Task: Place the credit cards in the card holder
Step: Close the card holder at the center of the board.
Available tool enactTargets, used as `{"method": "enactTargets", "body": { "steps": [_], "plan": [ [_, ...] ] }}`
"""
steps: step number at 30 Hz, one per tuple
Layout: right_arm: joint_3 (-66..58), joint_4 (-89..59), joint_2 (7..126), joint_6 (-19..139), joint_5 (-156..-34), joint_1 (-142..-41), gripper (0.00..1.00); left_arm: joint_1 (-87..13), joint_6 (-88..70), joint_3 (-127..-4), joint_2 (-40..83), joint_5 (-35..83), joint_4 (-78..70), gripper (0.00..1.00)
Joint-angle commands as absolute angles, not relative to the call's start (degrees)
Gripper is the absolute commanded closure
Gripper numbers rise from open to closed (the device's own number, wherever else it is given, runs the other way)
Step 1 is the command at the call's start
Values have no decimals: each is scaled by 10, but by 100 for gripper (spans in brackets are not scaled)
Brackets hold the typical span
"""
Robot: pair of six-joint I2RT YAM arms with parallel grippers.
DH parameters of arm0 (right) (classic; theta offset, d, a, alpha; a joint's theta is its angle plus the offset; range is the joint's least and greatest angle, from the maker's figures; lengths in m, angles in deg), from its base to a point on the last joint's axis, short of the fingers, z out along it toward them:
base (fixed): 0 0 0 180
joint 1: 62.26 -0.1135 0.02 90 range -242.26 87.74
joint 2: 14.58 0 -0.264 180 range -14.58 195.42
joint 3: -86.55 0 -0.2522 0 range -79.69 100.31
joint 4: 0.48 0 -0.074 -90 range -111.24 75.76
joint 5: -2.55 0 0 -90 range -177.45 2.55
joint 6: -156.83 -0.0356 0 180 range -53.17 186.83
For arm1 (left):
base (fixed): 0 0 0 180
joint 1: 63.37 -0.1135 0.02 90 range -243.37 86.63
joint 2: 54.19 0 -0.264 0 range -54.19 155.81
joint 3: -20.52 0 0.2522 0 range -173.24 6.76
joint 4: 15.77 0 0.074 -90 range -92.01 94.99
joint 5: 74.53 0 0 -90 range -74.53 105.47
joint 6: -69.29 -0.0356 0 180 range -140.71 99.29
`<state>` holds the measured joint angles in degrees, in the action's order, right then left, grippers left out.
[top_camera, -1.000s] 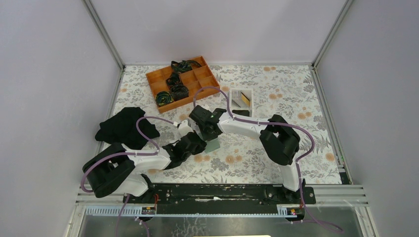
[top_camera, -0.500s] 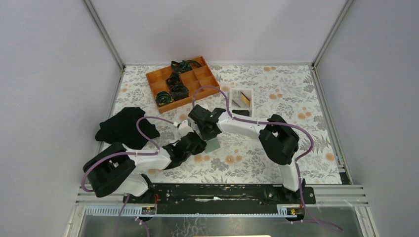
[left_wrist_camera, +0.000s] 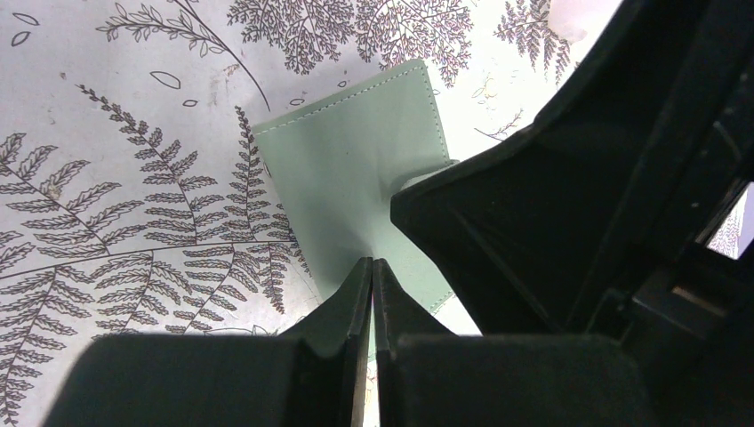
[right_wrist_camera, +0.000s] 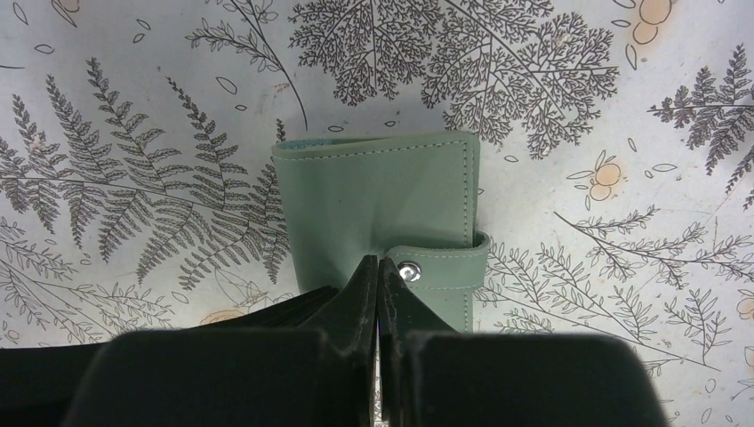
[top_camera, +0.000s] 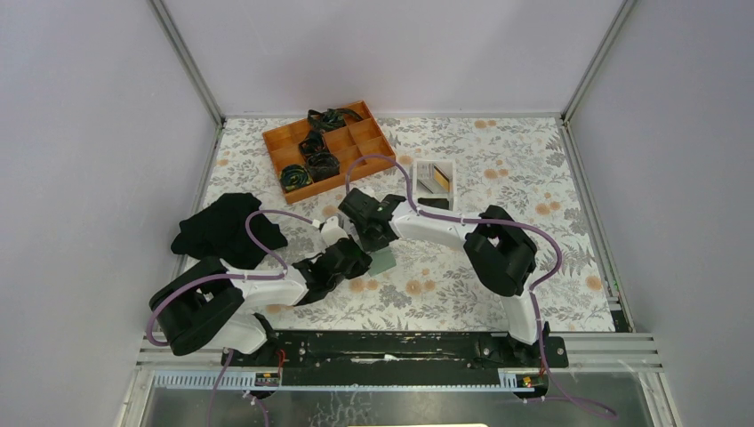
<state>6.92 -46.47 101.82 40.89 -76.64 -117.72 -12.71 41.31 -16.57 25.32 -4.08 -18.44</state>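
The card holder [top_camera: 383, 261] is a sage-green wallet lying flat on the floral table, its snap strap [right_wrist_camera: 442, 271] fastened. Both grippers meet over it. My left gripper [left_wrist_camera: 372, 263] is shut, with its tips pressing down on the holder's [left_wrist_camera: 351, 173] surface. Shut as well, my right gripper [right_wrist_camera: 380, 261] has its tips on the holder [right_wrist_camera: 378, 191] just beside the snap button. I see nothing between either pair of fingers. The credit cards [top_camera: 429, 181] lie in a white tray [top_camera: 434, 163] behind the right arm, far from both grippers.
An orange compartment box [top_camera: 327, 149] with dark coiled items stands at the back left. A black cloth [top_camera: 224, 229] lies at the left. The right gripper's black body [left_wrist_camera: 578, 178] fills the right of the left wrist view. Grey walls surround the table.
The right wrist has edged slightly to the left. The card holder and the left arm have stayed put.
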Motion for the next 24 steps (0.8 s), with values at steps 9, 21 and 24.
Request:
{"method": "enactTargets", "body": {
  "steps": [9, 21, 24],
  "plan": [
    [59, -440, 1012, 399, -797, -1164, 100, -125, 403, -159, 255, -40, -198, 93],
    [93, -446, 1001, 426, -819, -1161, 85, -125, 399, -166, 257, -41, -194, 93],
    [111, -454, 999, 430, -816, -1162, 79, -125, 398, -166, 255, -41, -192, 93]
  ]
}}
